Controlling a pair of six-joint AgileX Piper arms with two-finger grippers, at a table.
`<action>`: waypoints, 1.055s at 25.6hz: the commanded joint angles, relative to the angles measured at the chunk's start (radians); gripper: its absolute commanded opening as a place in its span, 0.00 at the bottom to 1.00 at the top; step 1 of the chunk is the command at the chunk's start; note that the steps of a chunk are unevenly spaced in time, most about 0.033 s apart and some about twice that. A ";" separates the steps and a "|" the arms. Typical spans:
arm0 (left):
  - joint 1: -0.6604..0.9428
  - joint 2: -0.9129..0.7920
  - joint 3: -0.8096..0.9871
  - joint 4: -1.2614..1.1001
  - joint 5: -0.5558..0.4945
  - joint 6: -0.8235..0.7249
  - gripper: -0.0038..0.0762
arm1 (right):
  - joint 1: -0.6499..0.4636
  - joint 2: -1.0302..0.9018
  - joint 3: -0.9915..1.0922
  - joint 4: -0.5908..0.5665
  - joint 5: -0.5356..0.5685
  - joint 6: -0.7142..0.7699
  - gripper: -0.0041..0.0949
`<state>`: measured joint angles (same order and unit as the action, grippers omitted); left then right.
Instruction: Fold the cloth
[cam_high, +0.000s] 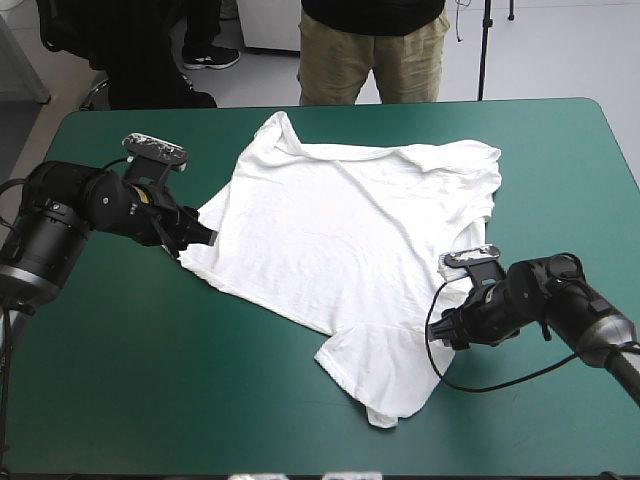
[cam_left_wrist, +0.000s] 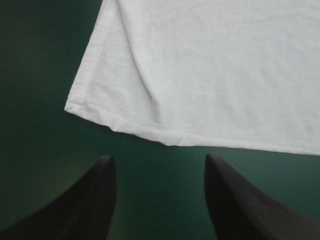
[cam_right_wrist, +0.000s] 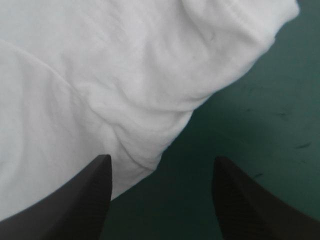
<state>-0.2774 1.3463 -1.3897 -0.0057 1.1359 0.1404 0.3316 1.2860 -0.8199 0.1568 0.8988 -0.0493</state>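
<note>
We found the left end effector (cam_left_wrist: 157, 161) and right end effector (cam_right_wrist: 160, 161) open at the T-shirt (cam_high: 350, 230) edges, and judged each should slide low along the bench (cam_high: 150, 380) before pinching.

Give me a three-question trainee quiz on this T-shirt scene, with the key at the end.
1. True or false: the left jaws are shut on the T-shirt.
2. The T-shirt is: A) a folded bundle; B) spread out on the table; C) lifted in the air.
3. Fill in: of the left jaws and right jaws, the ____ are closer to the table's near edge.
Key: 1 false, they stand open just short of its edge. 2 B. 3 right.
</note>
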 joint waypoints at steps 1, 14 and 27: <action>-0.002 -0.047 0.001 -0.013 -0.066 -0.015 0.53 | 0.003 0.026 0.001 0.023 -0.062 -0.015 0.60; -0.002 -0.047 0.001 0.017 -0.082 -0.013 0.53 | 0.138 0.184 0.002 0.015 -0.092 -0.028 0.04; -0.002 -0.049 -0.063 0.073 -0.048 -0.013 0.53 | -0.249 0.106 -0.007 -0.579 0.140 0.180 0.02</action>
<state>-0.2774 1.3320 -1.4097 0.0734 1.1180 0.1381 0.2033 1.4198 -0.8061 -0.3002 1.0012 0.1269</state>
